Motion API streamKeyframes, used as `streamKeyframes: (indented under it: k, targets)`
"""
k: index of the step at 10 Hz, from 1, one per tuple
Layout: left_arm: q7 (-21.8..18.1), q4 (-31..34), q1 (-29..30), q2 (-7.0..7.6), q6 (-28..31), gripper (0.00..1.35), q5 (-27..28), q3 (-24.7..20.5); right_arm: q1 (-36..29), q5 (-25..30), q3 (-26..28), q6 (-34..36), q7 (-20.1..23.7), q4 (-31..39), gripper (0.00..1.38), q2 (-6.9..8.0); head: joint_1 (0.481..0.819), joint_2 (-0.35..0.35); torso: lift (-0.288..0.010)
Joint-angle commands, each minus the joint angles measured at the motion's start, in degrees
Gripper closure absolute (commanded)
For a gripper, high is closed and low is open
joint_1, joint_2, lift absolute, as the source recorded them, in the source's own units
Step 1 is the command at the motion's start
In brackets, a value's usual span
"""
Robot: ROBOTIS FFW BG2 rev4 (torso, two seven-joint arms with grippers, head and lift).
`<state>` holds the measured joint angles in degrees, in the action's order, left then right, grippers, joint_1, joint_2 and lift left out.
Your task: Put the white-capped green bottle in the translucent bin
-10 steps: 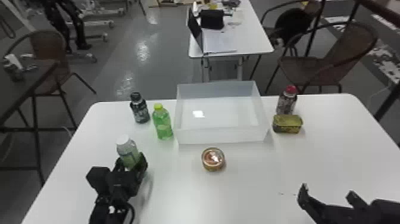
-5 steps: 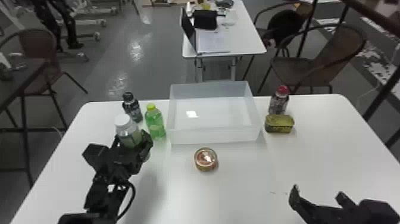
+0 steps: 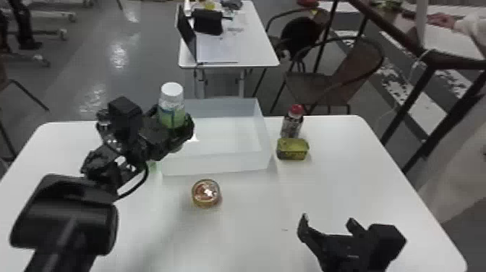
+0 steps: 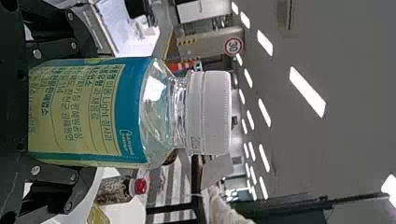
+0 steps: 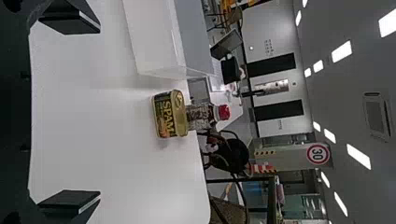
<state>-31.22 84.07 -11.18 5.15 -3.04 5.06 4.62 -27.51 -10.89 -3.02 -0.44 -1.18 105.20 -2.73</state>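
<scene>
"At the translucent bin's [image 3: 220, 162] left side, raised: the white-capped green bottle [image 3: 172, 108]. Which way does it point?"

"Cap up. Long axis near vertical, base down."

"Claw?"

"Left gripper [image 3: 173, 124] closed around the bottle's body. Right gripper [image 3: 327, 222] wide, empty, parked over the near right of the table [image 3: 246, 224]."

"Step in hand?"

"Carrying to the bin, I judge; release nearly due. Can't tell if the base is wholly past the left wall. Next: a little farther in toward the robot's right, then let go from above."

"Neighbors?"

"1 round tin [image 3: 206, 193] in front of the bin; 1 yellow tin [image 3: 292, 148] and 1 red-capped bottle [image 3: 292, 123] to its right."
</scene>
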Motion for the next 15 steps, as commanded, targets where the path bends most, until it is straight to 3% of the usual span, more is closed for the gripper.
streamKeyframes:
  k: [1, 3, 5, 7, 8, 10, 11, 12, 13, 15]
  targets:
    - [-2.09, -3.65, -3.94, -1.37, 1.81, 0.82, 6.71, -0.05, 1.5, 0.08, -0.67, 0.35, 0.22, -1.31, 0.05, 0.01, 0.695, -0.107, -0.07]
    - [-5.69, -14.54, -10.8, -3.22, 2.34, 0.82, 15.68, 0.21, 2.29, 0.17, -0.76, 0.35, 0.66, -2.11, 0.05, -0.08, 0.695, -0.112, -0.07]
    - [-8.59, -27.9, -19.23, -3.39, 0.4, 0.82, 23.06, 1.53, 5.01, 0.17, -1.72, 0.53, 1.36, -4.48, 0.05, 0.01, 0.695, -0.117, -0.07]
    - [-8.68, -34.93, -25.39, -4.01, -1.09, 0.79, 34.75, 2.5, 6.86, 0.26, -2.43, 0.53, 2.15, -6.41, 0.05, 0.01, 0.695, -0.105, -0.07]
    - [-7.98, -35.9, -26.7, -4.19, -0.83, 0.6, 38.97, 2.59, 7.3, 0.26, -2.43, 0.7, 2.33, -6.85, 0.05, 0.01, 0.695, -0.099, -0.07]
    - [-9.3, -35.73, -26.79, -4.27, -1.27, 0.14, 40.11, 2.24, 6.51, 0.35, -2.34, 0.7, 2.33, -6.5, 0.05, 0.36, 0.695, -0.084, -0.07]
    - [-10.7, -33.53, -25.39, -4.45, -1.53, 0.1, 37.48, 1.44, 5.45, 0.44, -1.9, 0.7, 2.41, -5.27, 0.05, 0.36, 0.695, -0.082, -0.07]
    - [-11.58, -26.5, -20.46, -4.1, -0.74, 0.11, 32.38, -1.19, 4.75, 0.61, -1.46, 0.7, 2.33, -4.3, 0.05, 0.36, 0.695, -0.09, -0.07]
    - [-11.14, -16.13, -12.73, -4.27, 0.67, 0.11, 27.72, -5.15, 4.05, 0.96, -0.84, 0.7, 2.33, -3.42, 0.05, 0.36, 0.695, -0.094, -0.07]
    - [-6.31, -0.31, 2.74, -5.3, 1.81, 0.12, 16.03, -10.07, 0.97, 1.58, 1.88, 0.7, 2.33, 0.18, 0.05, 0.27, 0.695, -0.079, -0.07]
